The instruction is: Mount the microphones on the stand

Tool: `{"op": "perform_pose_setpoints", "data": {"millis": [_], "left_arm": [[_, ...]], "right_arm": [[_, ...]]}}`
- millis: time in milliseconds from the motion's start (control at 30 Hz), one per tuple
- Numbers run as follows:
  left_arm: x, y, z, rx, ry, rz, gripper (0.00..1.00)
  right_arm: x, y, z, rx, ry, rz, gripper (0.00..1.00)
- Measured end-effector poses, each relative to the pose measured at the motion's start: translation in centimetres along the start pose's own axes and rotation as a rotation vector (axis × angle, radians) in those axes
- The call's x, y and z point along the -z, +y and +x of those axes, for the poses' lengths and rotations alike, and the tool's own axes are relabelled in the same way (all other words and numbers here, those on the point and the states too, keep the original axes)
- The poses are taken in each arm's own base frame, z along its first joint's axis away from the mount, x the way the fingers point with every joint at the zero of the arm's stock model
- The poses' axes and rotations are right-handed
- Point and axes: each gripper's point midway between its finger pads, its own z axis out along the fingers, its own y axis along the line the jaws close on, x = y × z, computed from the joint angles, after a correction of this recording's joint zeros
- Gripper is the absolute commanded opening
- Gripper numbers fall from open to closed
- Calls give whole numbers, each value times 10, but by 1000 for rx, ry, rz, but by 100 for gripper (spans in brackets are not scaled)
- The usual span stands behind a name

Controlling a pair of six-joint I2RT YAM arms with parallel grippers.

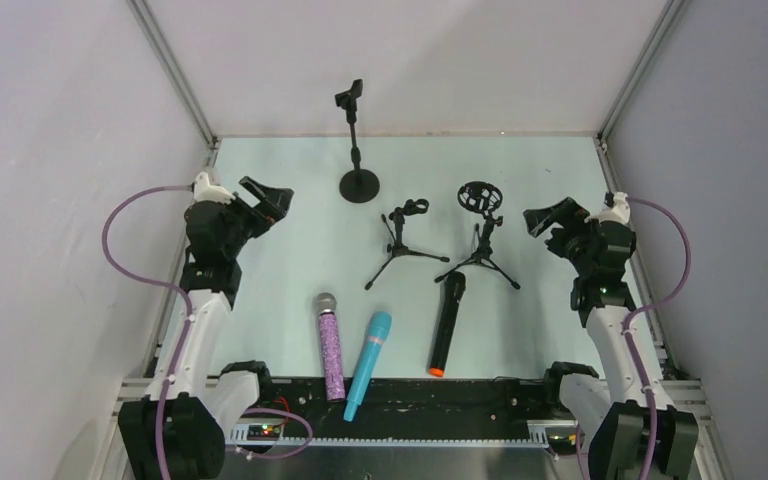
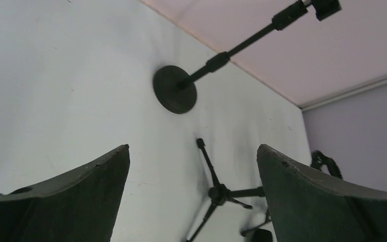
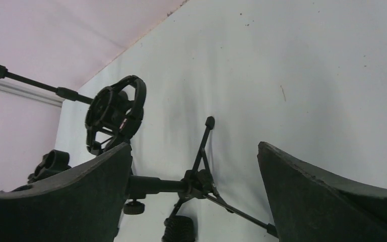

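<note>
Three microphones lie near the front of the table: a glittery purple one (image 1: 330, 345) with a silver mesh head, a cyan-blue one (image 1: 368, 362), and a black one (image 1: 447, 322) with an orange end. Behind them stand a tall round-base stand (image 1: 357, 150), a small tripod stand (image 1: 402, 240) with a clip, and a tripod stand (image 1: 480, 232) with a ring shock mount. My left gripper (image 1: 268, 200) hovers open at the left, my right gripper (image 1: 546, 218) open at the right. Both are empty. The wrist views show the round base (image 2: 175, 89), the tripod (image 2: 219, 192) and the shock mount (image 3: 115, 113).
Grey enclosure walls with aluminium rails close in the table on the left, back and right. A black strip and metal rail (image 1: 400, 410) run along the front edge between the arm bases. Purple cables (image 1: 125, 250) loop beside each arm.
</note>
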Motion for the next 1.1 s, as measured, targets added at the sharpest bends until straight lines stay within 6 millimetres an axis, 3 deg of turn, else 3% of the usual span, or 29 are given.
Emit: {"op": "perform_pose_setpoints", "data": {"millis": [200, 500, 733, 900, 1000, 1100], "left_arm": [[-2, -17, -3, 73, 61, 73, 100], [-25, -73, -43, 95, 168, 280, 100], [-35, -101, -59, 86, 224, 286, 100], [-29, -138, -78, -25, 163, 260, 99], [-24, -160, -100, -120, 51, 215, 98], [-13, -162, -117, -190, -57, 138, 98]], "right_arm": [[0, 11, -3, -30, 35, 12, 100], [-4, 7, 17, -80, 175, 32, 100], [-2, 16, 14, -105, 247, 18, 100], [3, 28, 8, -107, 271, -7, 100], [7, 32, 10, -111, 292, -18, 100], [11, 36, 14, -108, 322, -25, 100]]}}
